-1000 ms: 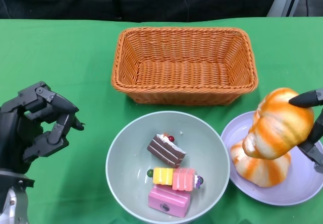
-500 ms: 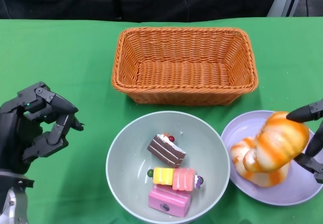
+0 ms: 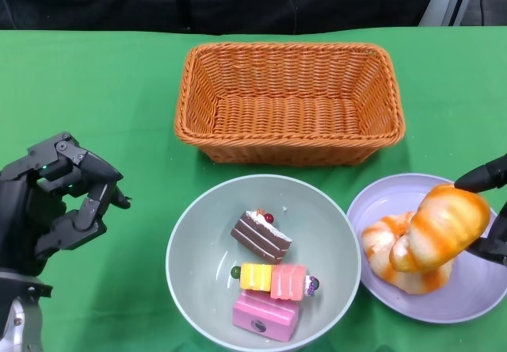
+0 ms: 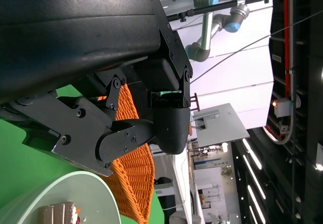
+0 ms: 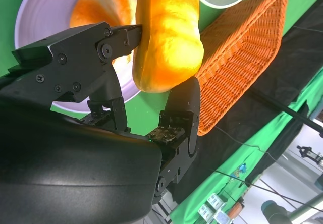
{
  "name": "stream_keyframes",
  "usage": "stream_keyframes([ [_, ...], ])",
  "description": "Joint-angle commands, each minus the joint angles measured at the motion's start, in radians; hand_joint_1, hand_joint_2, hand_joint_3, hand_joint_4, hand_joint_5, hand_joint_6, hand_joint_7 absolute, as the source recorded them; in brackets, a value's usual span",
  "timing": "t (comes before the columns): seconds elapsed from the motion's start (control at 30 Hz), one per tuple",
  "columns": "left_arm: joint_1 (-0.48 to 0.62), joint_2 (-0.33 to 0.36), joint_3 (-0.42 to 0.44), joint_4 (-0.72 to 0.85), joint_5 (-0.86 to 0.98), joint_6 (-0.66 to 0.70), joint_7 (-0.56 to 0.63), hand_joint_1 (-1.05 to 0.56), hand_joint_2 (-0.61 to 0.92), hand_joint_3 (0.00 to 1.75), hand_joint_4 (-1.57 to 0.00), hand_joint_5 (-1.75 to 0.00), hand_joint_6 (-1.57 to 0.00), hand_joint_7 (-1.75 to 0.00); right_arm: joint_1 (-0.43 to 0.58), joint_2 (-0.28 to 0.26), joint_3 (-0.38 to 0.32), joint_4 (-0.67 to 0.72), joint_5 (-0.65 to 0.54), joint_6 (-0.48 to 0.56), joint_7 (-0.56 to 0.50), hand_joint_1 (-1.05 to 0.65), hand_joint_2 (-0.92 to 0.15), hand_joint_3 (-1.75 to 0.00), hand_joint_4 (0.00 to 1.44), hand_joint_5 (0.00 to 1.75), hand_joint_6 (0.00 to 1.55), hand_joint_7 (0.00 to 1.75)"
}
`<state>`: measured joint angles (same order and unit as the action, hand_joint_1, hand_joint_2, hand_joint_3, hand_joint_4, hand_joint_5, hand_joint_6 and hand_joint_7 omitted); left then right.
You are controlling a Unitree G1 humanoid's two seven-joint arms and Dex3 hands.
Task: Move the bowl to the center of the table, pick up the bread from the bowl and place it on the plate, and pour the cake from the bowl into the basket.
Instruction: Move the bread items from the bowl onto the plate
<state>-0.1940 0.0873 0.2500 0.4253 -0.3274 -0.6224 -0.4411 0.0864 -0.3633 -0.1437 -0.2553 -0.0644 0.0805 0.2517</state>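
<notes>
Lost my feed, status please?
Right hand grips bread over plate. Left hand empty, curled. Cakes in bowl. Nothing blocking.

Three cameras: one overhead, two at the wrists.
The head view looks steeply down on the desk (image 3: pixel 95 82). Each wrist view peers close past its own hand, turned sideways; all three share the basket (image 3: pixel 290 102) (image 5: pixel 237 57) (image 4: pixel 132 176).

Bread (image 3: pixel 440 227) in right hand (image 3: pixel 489 209) lowered from well above the plate (image 3: pixel 475 296) over the last 1.0 s, now tilted flatter, its lower end touching the second bread piece (image 3: pixel 386 249) on the plate, fingers unchanged on the bread
</notes>
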Motion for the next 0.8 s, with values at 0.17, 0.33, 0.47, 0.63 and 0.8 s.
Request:
stream_keyframes([
  [0.17,-0.009,0.024,0.007,0.020,-0.002,-0.019,-0.003,-0.12,0.69,0.81,-0.86,-1.38,-0.91,-1.08,-0.014,-0.027,-0.010,0.020,-0.002,0.007,0.007,-0.12,-0.92,-0.19,0.59,1.62,0.56,1.21],
  [0.33,-0.010,0.025,0.006,0.027,-0.005,-0.028,-0.013,-0.11,0.69,0.81,-0.86,-1.39,-0.91,-1.08,-0.016,-0.015,-0.012,0.037,0.005,0.004,-0.003,-0.13,-0.92,-0.20,0.59,1.61,0.56,1.21],
  [0.47,-0.008,0.023,0.005,0.030,0.001,-0.023,-0.005,-0.11,0.69,0.80,-0.86,-1.40,-0.91,-1.09,-0.019,0.011,-0.012,0.060,-0.008,-0.034,-0.045,-0.13,-0.92,-0.19,0.62,1.59,0.57,1.21],
  [0.63,-0.015,0.022,0.007,0.049,-0.006,-0.035,-0.017,-0.11,0.68,0.80,-0.86,-1.39,-0.91,-1.09,-0.037,0.059,-0.009,0.121,-0.028,-0.148,-0.132,-0.09,-0.92,-0.17,0.67,1.57,0.58,1.20],
  [0.8,-0.017,0.023,0.006,0.053,-0.006,-0.035,-0.018,-0.11,0.70,0.79,-0.86,-1.39,-0.91,-1.09,-0.054,0.102,0.003,0.187,-0.078,-0.265,-0.226,-0.08,-0.92,-0.18,0.64,1.56,0.57,1.21],
])
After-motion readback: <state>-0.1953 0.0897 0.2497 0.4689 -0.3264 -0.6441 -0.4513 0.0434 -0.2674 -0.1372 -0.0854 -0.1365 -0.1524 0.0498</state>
